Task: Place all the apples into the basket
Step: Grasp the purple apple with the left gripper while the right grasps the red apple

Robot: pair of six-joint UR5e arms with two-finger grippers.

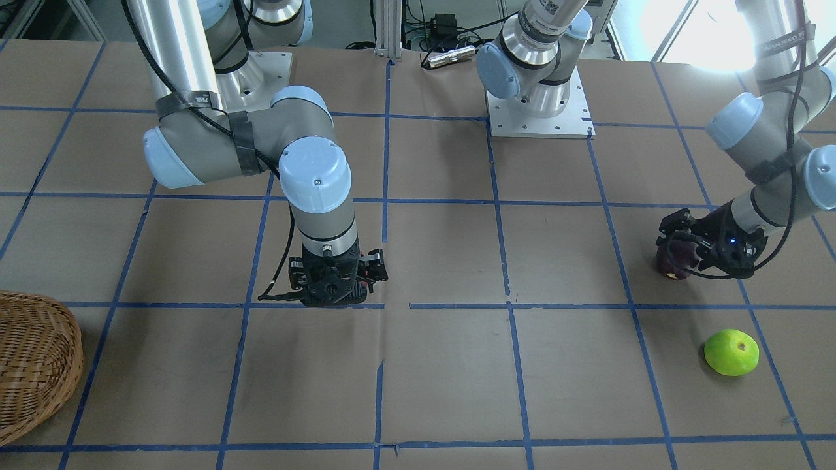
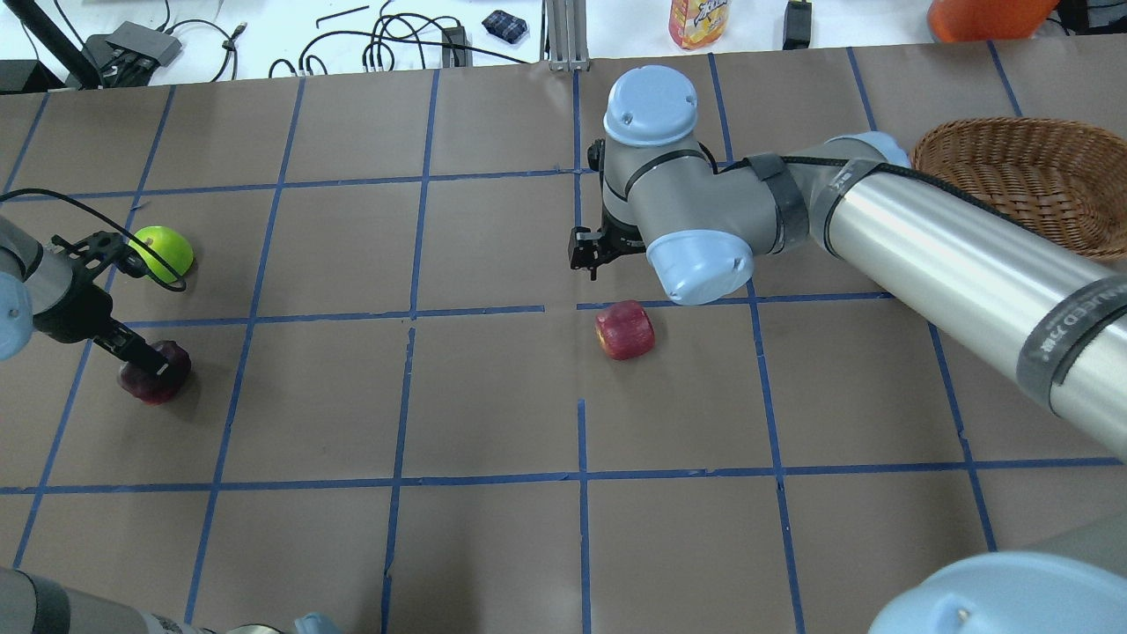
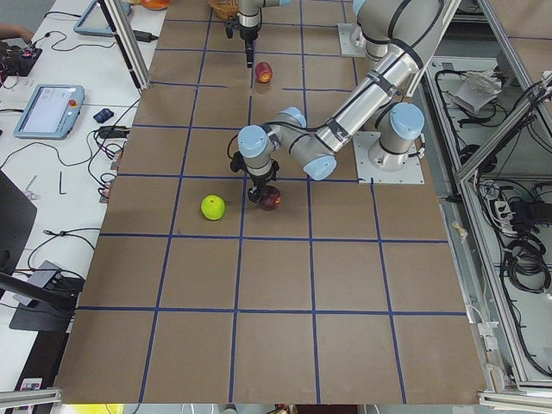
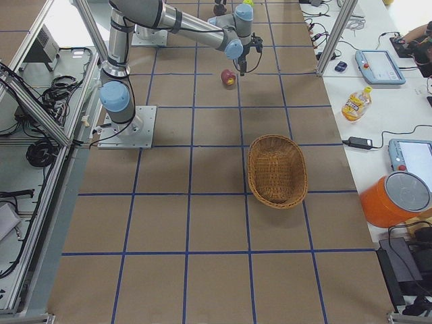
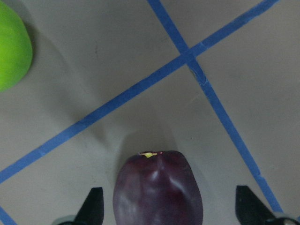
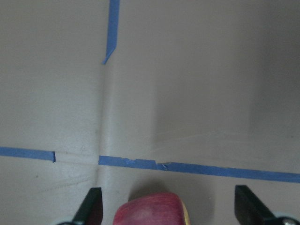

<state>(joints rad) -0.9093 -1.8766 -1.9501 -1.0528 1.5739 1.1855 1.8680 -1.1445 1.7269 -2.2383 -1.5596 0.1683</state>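
The bench (image 2: 493,414) carries three apples: one red apple (image 2: 625,329), one dark purple apple (image 2: 143,385) and one green apple (image 2: 163,250). There is one wicker basket (image 2: 1021,172). Two robot arms are in view, one left arm (image 3: 354,112) and one right arm (image 2: 951,264). Each ends in a single gripper, which makes two: the left gripper (image 2: 145,355) and the right gripper (image 2: 588,257). Off the bench there are one yellow bottle (image 2: 702,19) and one orange tub (image 4: 398,199).
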